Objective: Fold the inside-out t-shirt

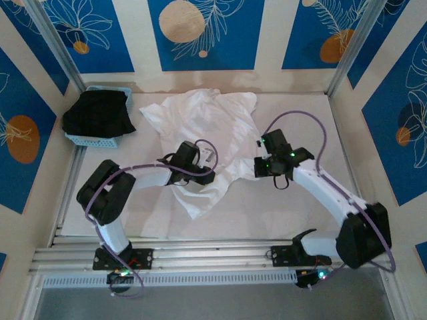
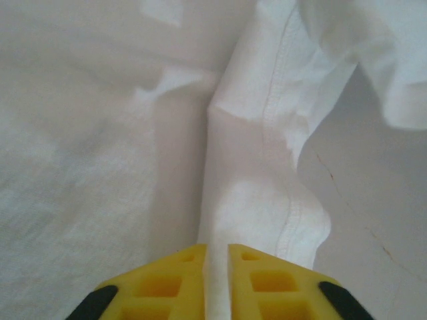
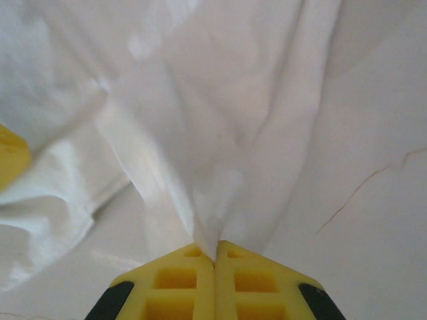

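Inside-out t-shirt (image 1: 207,117) lies crumpled in the middle of the table (image 1: 307,210), white on a pale top. Its far part is spread wide, and a narrower tail runs toward the near edge between the two arms. The biggest risk, as I judge it, is the cloth as a whole. It is bunched, not flat, so a lift or pull from here may drag a heap rather than open a clean panel, and the fold would come out skewed. The two grippers sit near each other across the shirt's near part. Drawing them apart too hard could jerk the fabric free of the right one.

At the far left, well apart from the shirt, a black garment (image 1: 99,115) sits in a blue basket (image 1: 100,141). A wide sweep of the left arm could brush it, though that looks unlikely.

Left gripper (image 2: 217,252) has its jaws opening just above a thin ridge of cloth beside a stitched hem (image 2: 272,100). A slim gap shows between the jaws, and they hold no cloth. Right gripper (image 3: 215,257) is pinched tight on a peak of fabric, with cloth fanning away from it. I cannot tell whether that pinch takes one layer or several. A single layer would leave the rest lying on the table.
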Action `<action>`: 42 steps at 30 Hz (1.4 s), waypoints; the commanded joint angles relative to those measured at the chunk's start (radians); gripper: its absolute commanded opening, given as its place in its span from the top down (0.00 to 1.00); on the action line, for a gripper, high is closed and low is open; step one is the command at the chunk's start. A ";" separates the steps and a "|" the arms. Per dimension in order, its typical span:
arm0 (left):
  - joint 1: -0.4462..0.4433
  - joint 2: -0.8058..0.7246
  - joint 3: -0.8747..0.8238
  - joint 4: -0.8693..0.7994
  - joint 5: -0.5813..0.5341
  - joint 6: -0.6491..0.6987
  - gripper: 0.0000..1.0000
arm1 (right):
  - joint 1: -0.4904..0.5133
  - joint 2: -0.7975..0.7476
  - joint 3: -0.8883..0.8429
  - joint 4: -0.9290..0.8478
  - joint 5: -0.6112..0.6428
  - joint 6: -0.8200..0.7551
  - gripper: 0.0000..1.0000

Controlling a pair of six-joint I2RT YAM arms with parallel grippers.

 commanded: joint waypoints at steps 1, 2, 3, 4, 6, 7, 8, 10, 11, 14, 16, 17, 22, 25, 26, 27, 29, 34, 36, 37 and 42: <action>0.008 -0.063 -0.012 0.012 0.045 0.038 0.76 | -0.010 -0.071 0.001 0.023 -0.007 -0.076 1.00; 0.006 -0.078 -0.017 0.029 0.053 0.043 0.74 | -0.015 -0.082 0.006 0.020 -0.003 -0.090 1.00; 0.002 -0.097 -0.018 0.046 0.061 0.048 0.70 | -0.022 -0.093 0.012 0.015 0.002 -0.103 1.00; -0.004 -0.113 -0.015 0.056 0.063 0.057 0.67 | -0.034 -0.101 0.019 0.011 0.003 -0.112 1.00; -0.023 -0.133 0.007 0.057 0.058 0.083 0.61 | -0.055 -0.116 0.029 0.008 -0.006 -0.113 1.00; -0.036 -0.138 0.026 0.050 0.056 0.101 0.57 | -0.063 -0.124 0.032 0.010 -0.014 -0.112 1.00; -0.052 -0.140 0.045 0.041 0.057 0.118 0.54 | -0.068 -0.129 0.036 0.012 -0.020 -0.111 1.00; -0.096 -0.138 0.099 -0.001 0.042 0.171 0.48 | -0.072 -0.134 0.044 0.016 -0.050 -0.106 1.00; -0.119 -0.135 0.122 -0.019 0.029 0.194 0.45 | -0.074 -0.133 0.046 0.016 -0.064 -0.100 1.00; -0.180 -0.112 0.191 -0.057 -0.051 0.250 0.39 | -0.078 -0.136 0.044 0.022 -0.104 -0.087 1.00; -0.198 -0.076 0.238 -0.062 -0.089 0.260 0.34 | -0.085 -0.142 0.034 0.031 -0.125 -0.082 1.00; -0.202 -0.059 0.263 -0.070 -0.095 0.264 0.33 | -0.089 -0.147 0.031 0.032 -0.136 -0.078 1.00; -0.232 0.046 0.377 -0.074 -0.106 0.268 0.29 | -0.117 -0.176 0.010 0.045 -0.198 -0.052 1.00; -0.245 0.097 0.419 -0.062 -0.121 0.257 0.28 | -0.132 -0.192 0.000 0.054 -0.231 -0.039 1.00; -0.244 0.107 0.425 -0.051 -0.134 0.245 0.28 | -0.134 -0.195 -0.004 0.054 -0.237 -0.036 1.00; -0.245 0.118 0.431 -0.037 -0.157 0.240 0.29 | -0.137 -0.198 -0.007 0.055 -0.240 -0.034 1.00; -0.243 0.134 0.449 -0.026 -0.227 0.223 0.32 | -0.142 -0.203 -0.014 0.054 -0.243 -0.033 1.00; -0.228 0.163 0.489 -0.046 -0.329 0.207 0.45 | -0.149 -0.205 -0.013 0.037 -0.216 -0.035 1.00; -0.217 0.167 0.492 -0.065 -0.345 0.198 0.49 | -0.154 -0.207 -0.011 0.026 -0.189 -0.041 1.00; -0.209 0.170 0.495 -0.077 -0.348 0.192 0.51 | -0.155 -0.209 -0.010 0.024 -0.179 -0.042 1.00; -0.187 0.209 0.532 -0.146 -0.330 0.197 0.58 | -0.156 -0.229 -0.023 0.051 -0.195 -0.041 1.00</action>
